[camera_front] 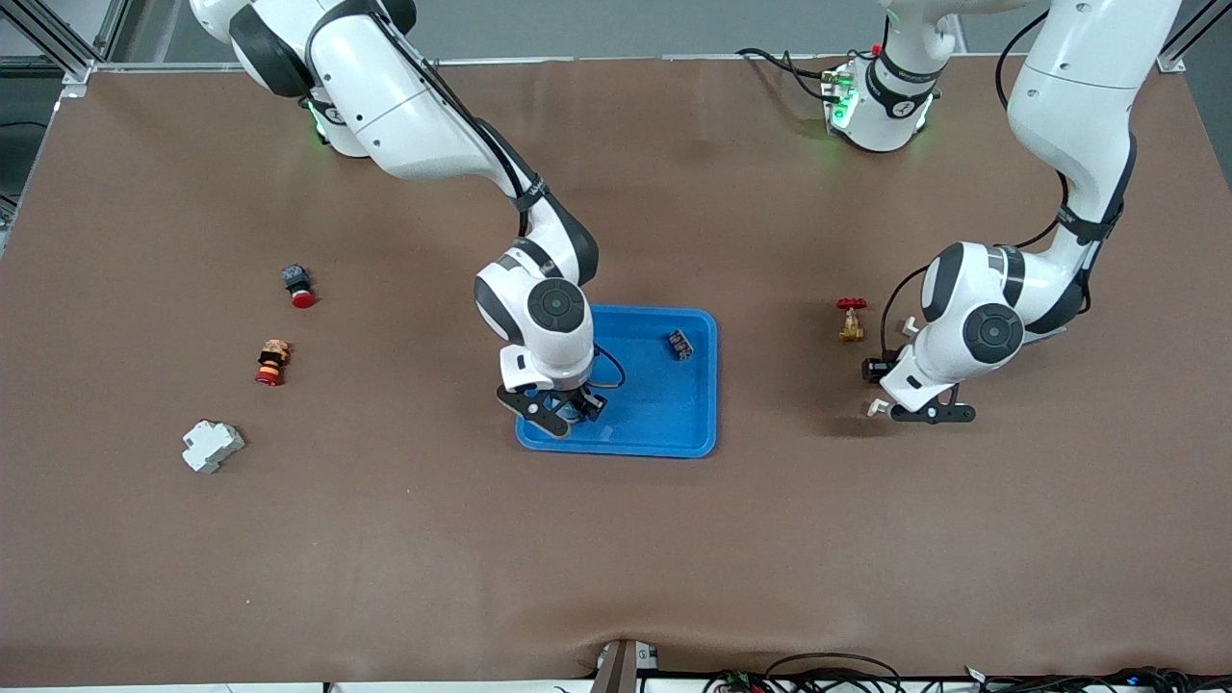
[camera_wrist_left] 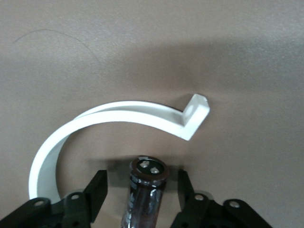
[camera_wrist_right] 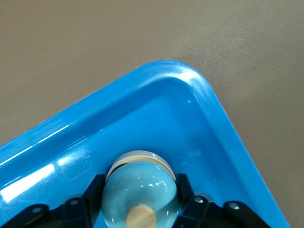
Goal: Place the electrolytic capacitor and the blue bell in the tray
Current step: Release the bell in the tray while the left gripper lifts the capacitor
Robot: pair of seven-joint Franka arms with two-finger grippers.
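The blue bell (camera_wrist_right: 141,190) sat between the right gripper (camera_front: 568,412)'s opening fingers, in the tray (camera_front: 674,423)'s corner nearest the front camera. The electrolytic capacitor (camera_wrist_left: 145,192) lay on the table between the left gripper (camera_front: 900,395)'s spread fingers, beside a white curved strip (camera_wrist_left: 118,116) and near a red-handled brass valve (camera_front: 851,320).

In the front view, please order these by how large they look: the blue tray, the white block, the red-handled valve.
1. Blue tray: clearly largest.
2. White block.
3. Red-handled valve: smallest, though not far below the block.
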